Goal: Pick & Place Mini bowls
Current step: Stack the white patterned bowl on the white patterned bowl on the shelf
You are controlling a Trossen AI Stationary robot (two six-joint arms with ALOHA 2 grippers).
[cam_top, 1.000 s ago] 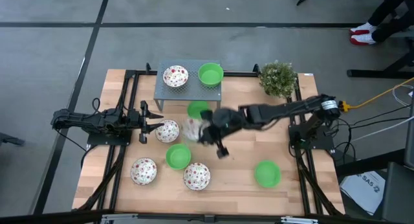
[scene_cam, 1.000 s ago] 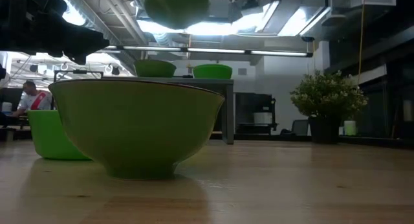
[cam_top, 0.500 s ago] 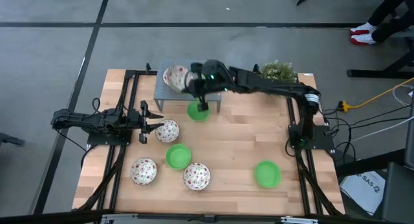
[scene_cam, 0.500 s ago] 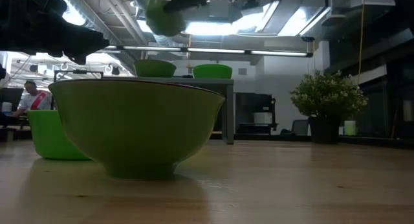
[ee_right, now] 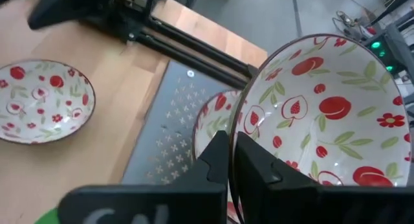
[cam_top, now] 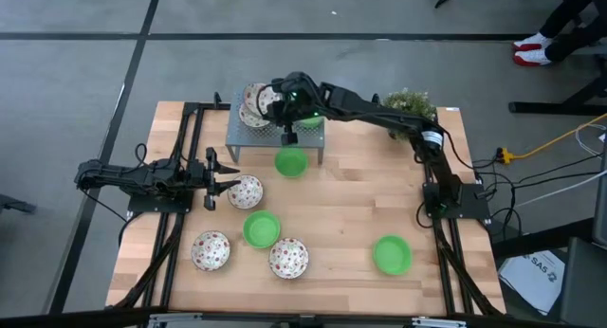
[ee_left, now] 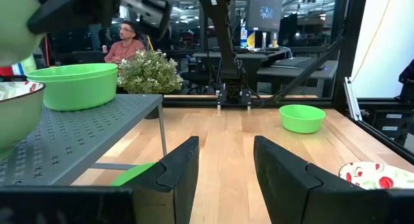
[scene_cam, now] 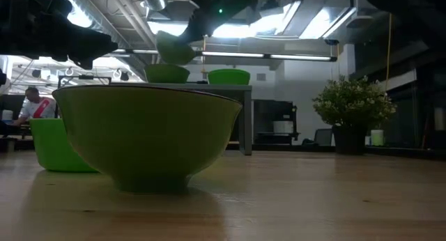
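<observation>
My right gripper [cam_top: 282, 108] is shut on a white speckled mini bowl [ee_right: 323, 114], tilted just above another speckled bowl [ee_right: 210, 123] that rests on the grey shelf [cam_top: 239, 131]. In the low view the held bowl [scene_cam: 174, 49] hangs over the shelf's bowl [scene_cam: 166, 74]. A green bowl [ee_left: 71, 85] also stands on the shelf. My left gripper [cam_top: 223, 179] waits open at the table's left, beside a speckled bowl [cam_top: 247, 191]. My right gripper pinches the speckled bowl's rim [ee_right: 234, 143] with one finger [ee_right: 259, 169] inside the bowl and the other [ee_right: 213, 160] outside. The fingers come slanting down from the table's right. The bowl is lifted clear and tilted, its open side toward the wrist camera.
A green bowl [cam_top: 291, 162] sits on the table in front of the shelf. Further bowls lie nearer: green [cam_top: 261, 228], speckled [cam_top: 211, 250], speckled [cam_top: 288, 258], green [cam_top: 392, 254]. A small bushy plant [cam_top: 408, 112] stands at the far right.
My right gripper has carried the speckled bowl up from the table's middle toward the far edge and a little left, and has come down to just over the shelf's speckled bowl. The bowl stays tilted in the hold.
</observation>
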